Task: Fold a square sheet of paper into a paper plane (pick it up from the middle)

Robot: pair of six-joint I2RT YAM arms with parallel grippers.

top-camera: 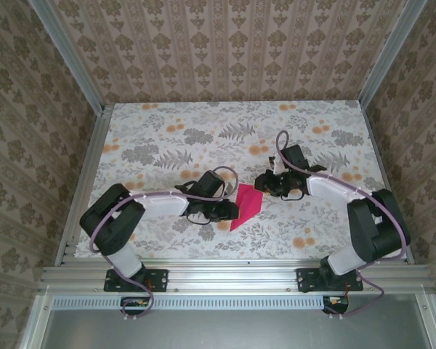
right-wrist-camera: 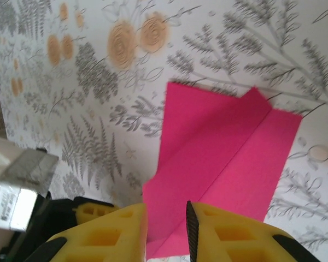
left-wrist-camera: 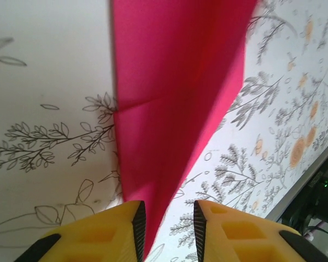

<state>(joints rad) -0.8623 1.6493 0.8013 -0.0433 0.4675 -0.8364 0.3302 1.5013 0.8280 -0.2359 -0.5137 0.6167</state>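
Two narrow gaps, one per gripper. At the left gripper (left-wrist-camera: 169,215), yellow fingertips (left-wrist-camera: 117,229) parted and clamped on nothing, with the tapered lower tip of the pink paper (left-wrist-camera: 175,98) dipping into the gap, close against the pad on the left of that wrist view. Cannot tell whether tip and pad touch. At the right gripper (right-wrist-camera: 167,213), fingertips (right-wrist-camera: 229,232) likewise apart, gripping nothing, with the near edge of the paper (right-wrist-camera: 224,158) passing beneath the gap.

Seen from above, left gripper (top-camera: 229,211) just beside the paper's left edge, right gripper (top-camera: 265,182) just beside its far right corner, both low over the table. Between them, the paper (top-camera: 245,206): folded, not square, broad at the far end and narrowing to a point toward the arm bases. Lies roughly mid-table, a little nearer the front edge. From the right wrist, overlapping layers visible, one long diagonal crease down the middle and a small flap corner poking out along the far edge. From the left wrist, a fainter crease across the sheet.

Underneath, a floral tablecloth (top-camera: 203,131), grey leaves and orange blossoms. Around it, patterned walls (top-camera: 225,43) and an aluminium frame (top-camera: 232,276) along the front, with both arm bases bolted there.
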